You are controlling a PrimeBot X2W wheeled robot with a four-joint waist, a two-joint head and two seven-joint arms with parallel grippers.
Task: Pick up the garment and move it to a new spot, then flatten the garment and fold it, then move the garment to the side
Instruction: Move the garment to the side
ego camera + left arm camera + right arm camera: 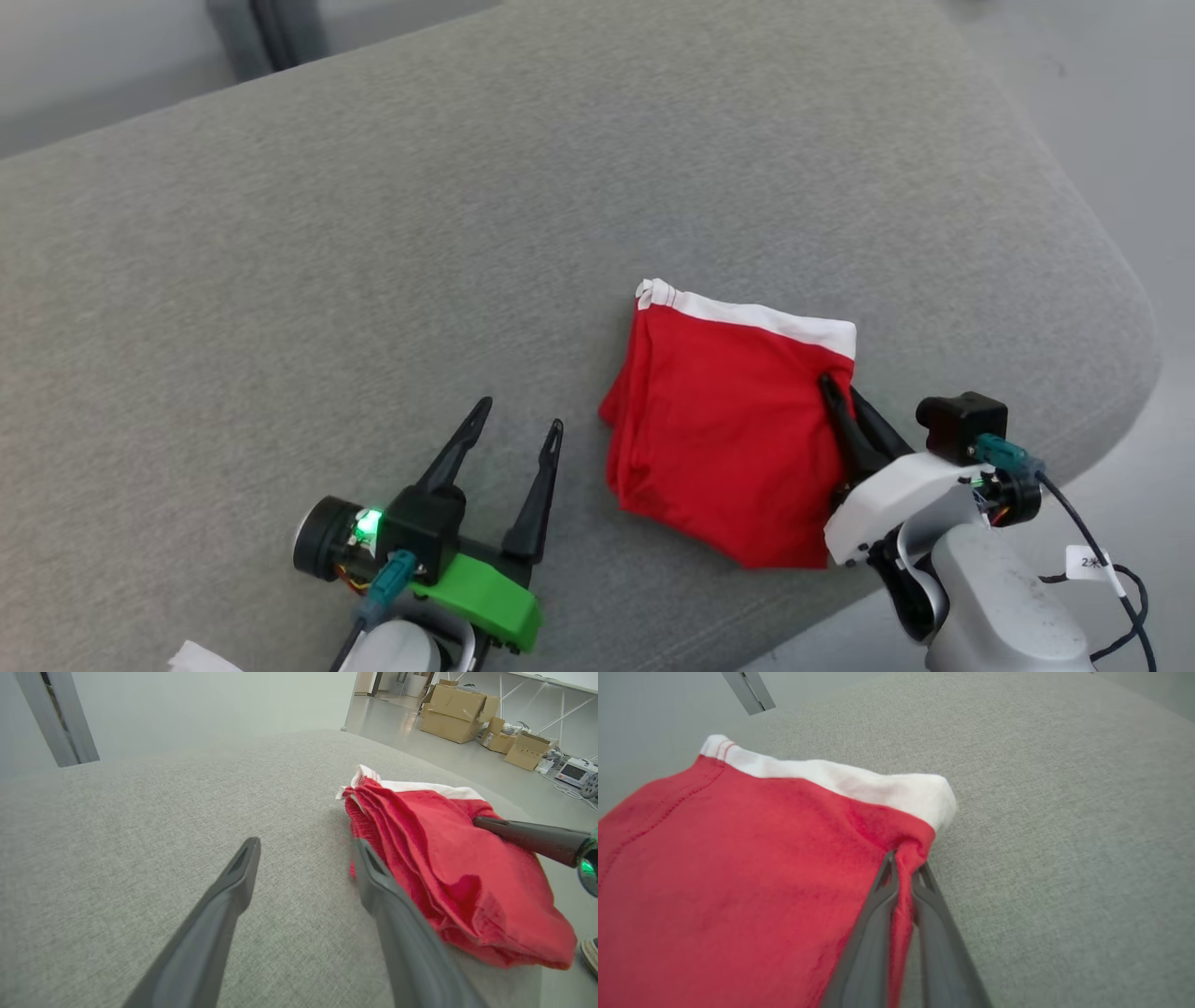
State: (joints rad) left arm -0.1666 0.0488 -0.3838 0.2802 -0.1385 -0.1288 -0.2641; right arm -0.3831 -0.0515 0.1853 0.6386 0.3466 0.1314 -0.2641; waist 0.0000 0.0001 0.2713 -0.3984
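The right end effector (838, 387) pinches the folded red, white-banded garment (719, 439) by its edge (to pull it aside, I think); the left end effector (520, 414) sits open.

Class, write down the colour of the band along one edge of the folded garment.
White band, on a red garment; clearest in the right wrist view.

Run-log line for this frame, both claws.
red garment: folded, on grey cushion | right claw: shut on garment edge | left claw: open, empty, beside garment
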